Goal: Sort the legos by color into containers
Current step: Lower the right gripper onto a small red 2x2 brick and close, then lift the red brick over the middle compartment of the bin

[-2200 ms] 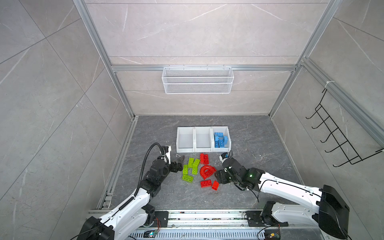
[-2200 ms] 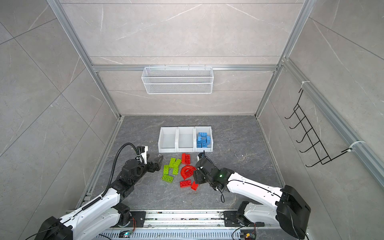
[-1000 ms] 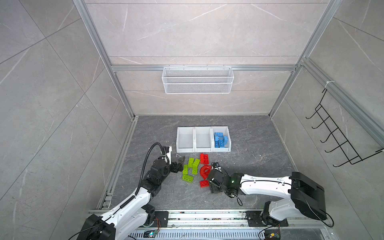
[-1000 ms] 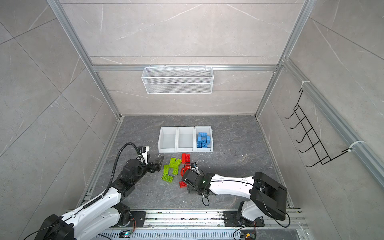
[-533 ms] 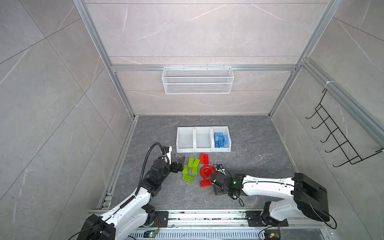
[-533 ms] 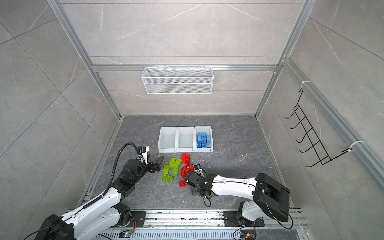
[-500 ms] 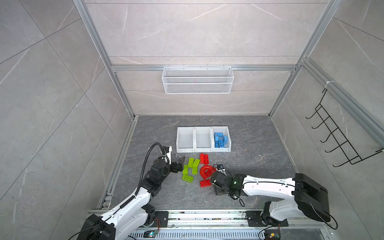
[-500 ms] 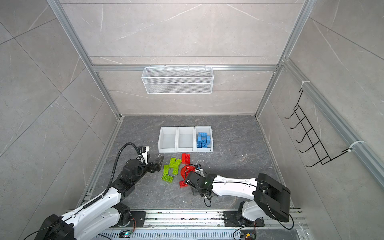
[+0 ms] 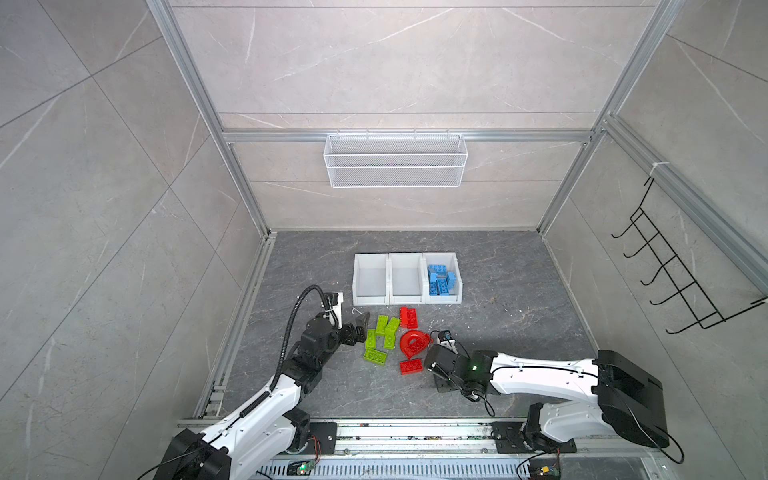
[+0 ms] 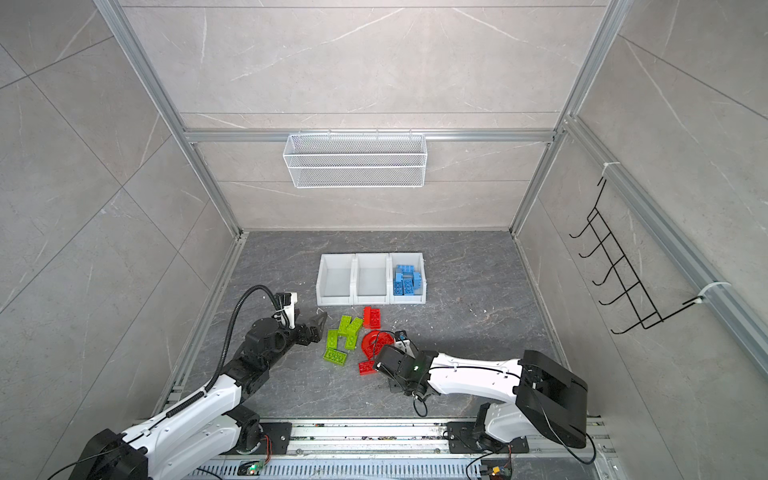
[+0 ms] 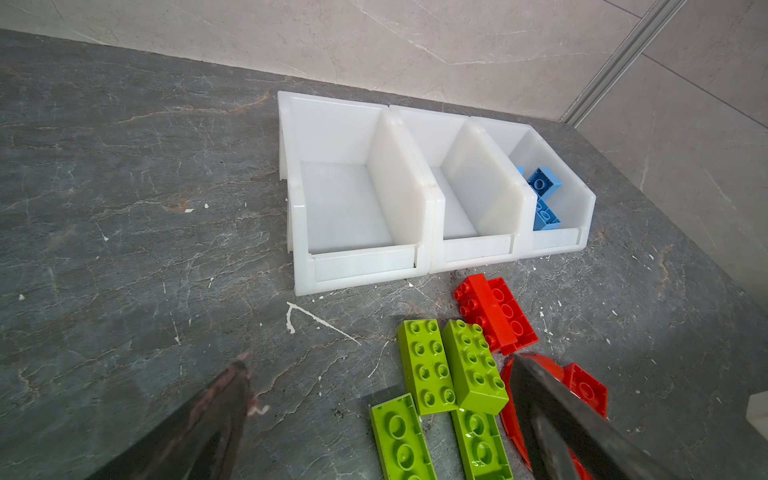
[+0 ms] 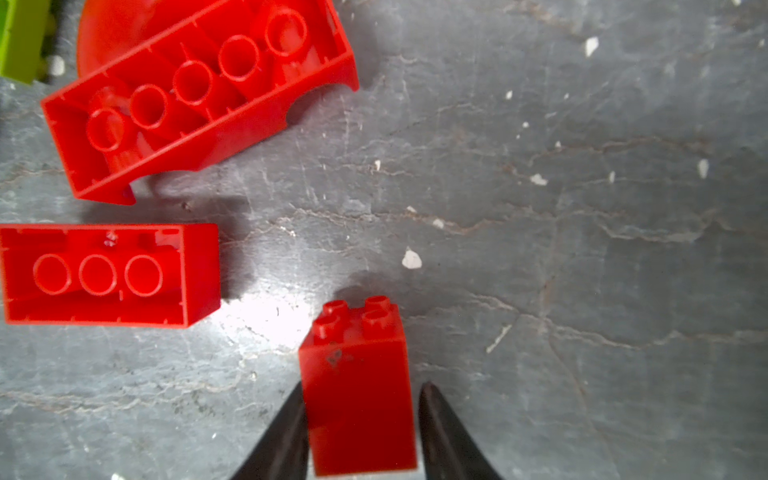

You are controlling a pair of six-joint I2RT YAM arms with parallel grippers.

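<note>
Nearest, the right gripper pinches a small red brick from both sides. Whether the brick is clear of the floor is hard to tell. Just beyond lie more red bricks, then green bricks. The left gripper hangs beside the green ones, spread wide and holding nothing. Farthest stand three white bins, with blue bricks in the right one.
</note>
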